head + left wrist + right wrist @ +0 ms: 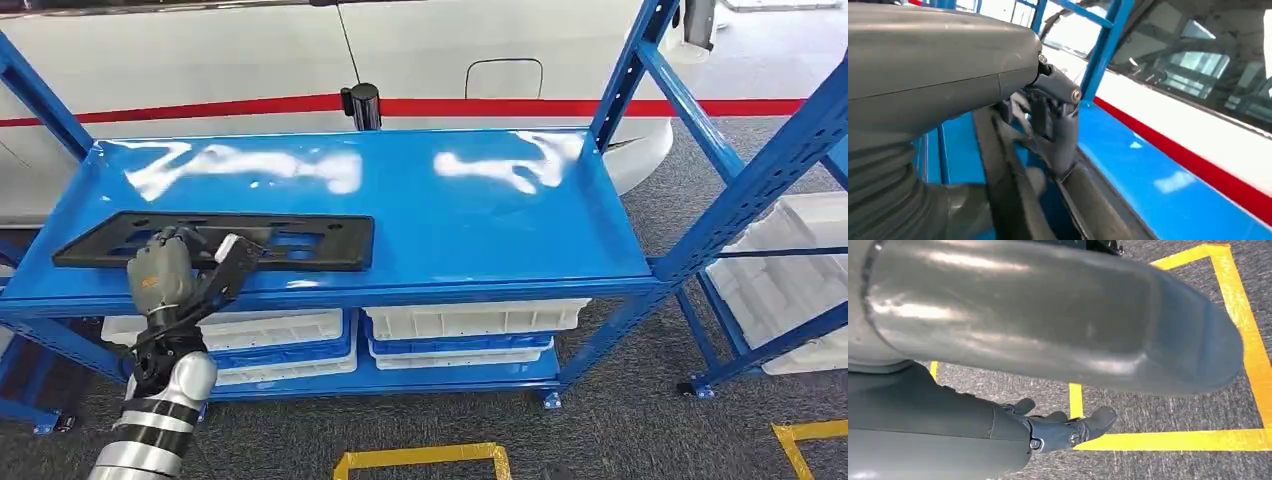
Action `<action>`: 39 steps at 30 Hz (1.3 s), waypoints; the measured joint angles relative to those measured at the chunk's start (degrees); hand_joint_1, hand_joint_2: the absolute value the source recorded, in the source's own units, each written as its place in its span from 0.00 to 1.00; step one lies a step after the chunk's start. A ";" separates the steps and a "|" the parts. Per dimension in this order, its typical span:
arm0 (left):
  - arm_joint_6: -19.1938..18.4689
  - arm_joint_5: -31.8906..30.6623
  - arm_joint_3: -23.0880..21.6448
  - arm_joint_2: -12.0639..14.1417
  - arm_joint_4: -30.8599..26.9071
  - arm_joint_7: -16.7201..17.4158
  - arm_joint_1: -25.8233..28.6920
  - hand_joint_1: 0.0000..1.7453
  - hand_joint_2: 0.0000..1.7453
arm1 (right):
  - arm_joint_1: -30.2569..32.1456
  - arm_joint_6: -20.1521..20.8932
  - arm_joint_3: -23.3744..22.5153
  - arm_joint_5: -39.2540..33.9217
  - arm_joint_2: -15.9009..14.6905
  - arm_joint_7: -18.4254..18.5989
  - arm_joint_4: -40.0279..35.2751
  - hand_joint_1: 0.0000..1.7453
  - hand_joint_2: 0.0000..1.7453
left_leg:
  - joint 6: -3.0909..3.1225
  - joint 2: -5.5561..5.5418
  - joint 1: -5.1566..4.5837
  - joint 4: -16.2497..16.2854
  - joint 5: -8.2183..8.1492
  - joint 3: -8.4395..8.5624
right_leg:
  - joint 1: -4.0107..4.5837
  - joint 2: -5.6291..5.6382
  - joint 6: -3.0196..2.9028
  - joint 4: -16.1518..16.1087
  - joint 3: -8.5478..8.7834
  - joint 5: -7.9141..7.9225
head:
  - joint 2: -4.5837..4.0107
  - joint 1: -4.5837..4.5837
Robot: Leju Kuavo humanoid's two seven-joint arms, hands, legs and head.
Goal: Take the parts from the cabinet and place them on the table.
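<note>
head view: left hand (175,272) gripping part (215,240)

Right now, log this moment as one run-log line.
left hand: grips black plastic frame part | part: flat on blue shelf | right hand: open, hanging above floor | stage: pickup, not lifted

Your head view looks from high, forward and down onto the blue shelf (480,200), whole top in frame, floor below. Your left wrist view sits very close behind the left hand (1048,125), skimming low along that same shelf top; both share the black part (215,240). Your right wrist view faces down at grey floor with yellow tape (1158,440).
</note>
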 joint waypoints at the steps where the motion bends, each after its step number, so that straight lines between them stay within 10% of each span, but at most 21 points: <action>1: 0.35 0.00 0.02 -0.04 0.00 -0.26 0.01 1.00 1.00 | -0.01 -0.02 0.00 0.00 0.00 0.02 0.00 0.00 0.00 | 0.00 0.00 0.00 0.00 0.00 0.00 | 0.00 0.00 0.00 0.00 0.00 0.00 | 0.00 0.00; 12: 0.81 -0.09 0.59 -0.31 0.37 -1.38 -0.01 1.00 1.00 | -0.05 -0.02 0.02 0.18 0.07 0.00 0.00 0.00 0.00 | 0.00 0.00 0.00 0.00 0.00 0.00 | 0.00 0.00 0.00 0.00 0.00 0.00 | 0.00 0.00; 23: 10.89 3.58 -0.15 0.33 -1.62 -16.53 -0.01 1.00 1.00 | -0.73 0.37 0.09 2.32 0.07 0.17 -0.02 0.00 0.00 | 0.00 0.00 0.00 0.00 0.00 -0.02 | 0.00 0.00 0.00 0.00 0.00 0.00 | 0.00 0.00; 39: 12.76 3.08 -0.87 1.68 -10.07 -25.31 -0.13 1.00 1.00 | -1.43 0.44 0.39 3.98 0.07 1.18 -0.02 0.00 0.00 | 0.00 -0.01 0.00 0.00 0.00 -0.04 | 0.00 0.00 0.00 0.01 -0.03 0.00 | 0.00 0.00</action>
